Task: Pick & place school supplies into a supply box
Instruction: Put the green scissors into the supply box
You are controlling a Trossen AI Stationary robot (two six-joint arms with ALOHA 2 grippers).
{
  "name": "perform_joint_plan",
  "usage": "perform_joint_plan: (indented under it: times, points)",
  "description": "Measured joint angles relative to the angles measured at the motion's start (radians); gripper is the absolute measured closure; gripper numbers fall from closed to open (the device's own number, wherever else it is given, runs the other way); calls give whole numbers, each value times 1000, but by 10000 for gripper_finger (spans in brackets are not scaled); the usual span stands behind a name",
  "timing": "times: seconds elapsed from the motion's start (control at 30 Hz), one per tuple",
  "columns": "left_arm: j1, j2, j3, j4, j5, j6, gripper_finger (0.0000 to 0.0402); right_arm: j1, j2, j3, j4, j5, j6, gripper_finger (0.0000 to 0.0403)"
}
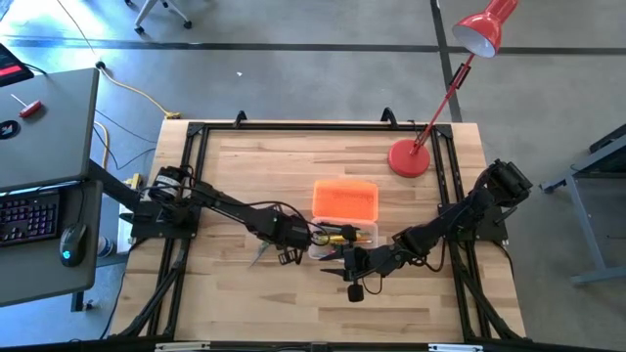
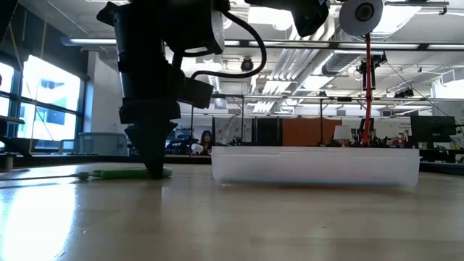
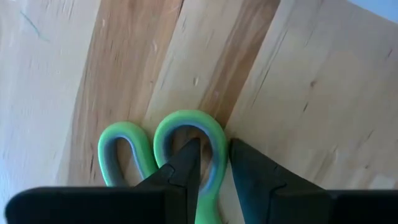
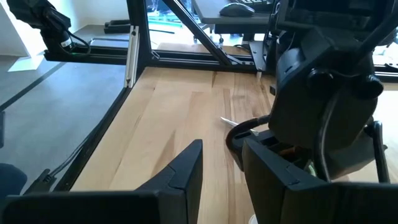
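Observation:
The green-handled scissors point(image 3: 186, 124) lie flat on the wooden table, left of the supply box; the low view shows them as a green strip point(image 2: 123, 173). My left gripper point(image 3: 215, 152) is down at the table on their handle point(image 1: 291, 246). The supply box is a clear case point(image 2: 315, 165) with pencils inside point(image 1: 342, 238). Its orange lid point(image 1: 344, 198) lies on its far side. My right gripper point(image 4: 221, 158) is open and touches nothing. It hovers near the case's near side point(image 1: 337, 269), facing the left arm. My left gripper has one handle loop of the scissors by its rim point(image 3: 217, 163). One finger point(image 3: 186, 163) is inside the loop and the other point(image 3: 252, 168) outside, coming from above and pointing down. The scissors still lie flat on the table.
A red desk lamp stands with its round base point(image 1: 409, 158) at the table's far right, its pole leaning over that corner. Bare wood stretches to the left of the scissors and along the near edge. A black frame borders the tabletop.

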Motion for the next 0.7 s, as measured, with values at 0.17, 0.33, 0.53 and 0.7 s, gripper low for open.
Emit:
perform_joint_plan:
  times: [0.17,0.33,0.53,0.7]
  points:
    - [1,-1,-1,7,25,5,277,0,0,0,0,0,0,308]
    - [0,0,-5,81,34,34,299,0,0,0,0,0,1,308]
    - [-2,0,-4,108,32,23,386,0,-5,0,-2,-66,73,308]
    - [-35,-8,23,78,24,-3,364,9,-92,-1,-30,-128,102,308]
